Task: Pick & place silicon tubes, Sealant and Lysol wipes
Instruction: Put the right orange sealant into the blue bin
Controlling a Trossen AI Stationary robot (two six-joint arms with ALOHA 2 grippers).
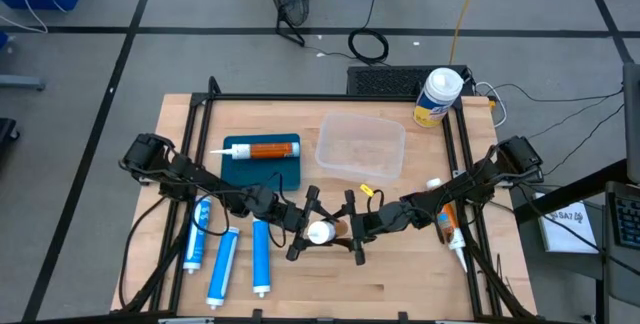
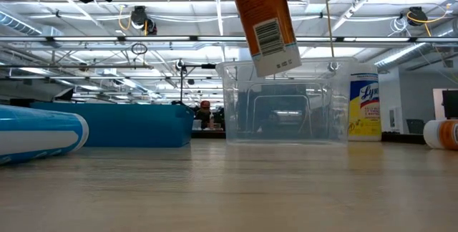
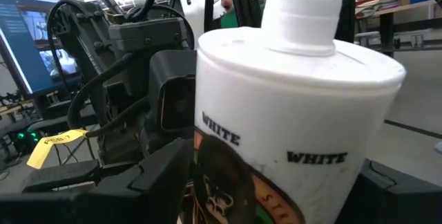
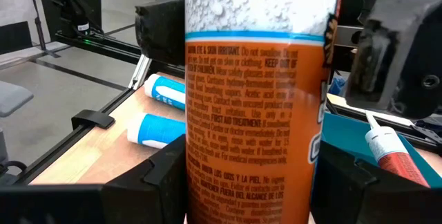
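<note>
An orange sealant tube (image 2: 265, 24) with a white shoulder and nozzle (image 3: 297, 65) hangs nearly upright, nozzle up, over the middle of the table. My left gripper (image 1: 308, 230) and my right gripper (image 1: 338, 230) meet at it from either side, and only the right is shut on it. The Lysol wipes (image 1: 437, 97), a yellow canister with a white top, stand on their base at the far right corner. A second orange tube (image 1: 262, 150) lies in a blue tray (image 1: 245, 171). Three blue tubes (image 1: 224, 264) lie flat at the near left. My left gripper is still part open, with the tube's white shoulder (image 3: 207, 148) between its two fingers (image 3: 162, 172). The fingers come level from the table's left and lie across the tube. My right gripper pinches the tube's orange printed body (image 4: 207, 155) between its two fingers (image 4: 155, 175), level from the table's right, across the tube. The tube is lifted clear of the table, a little tilted, its barcoded lower end (image 2: 275, 49) hanging free.
A clear plastic bin (image 1: 360, 147) stands far of the grippers, right of the blue tray. Another orange tube (image 1: 450, 229) lies under my right arm near the table's right edge. Bare wood (image 1: 340, 284) lies near of the grippers. A dark frame rail (image 1: 320, 99) borders the table.
</note>
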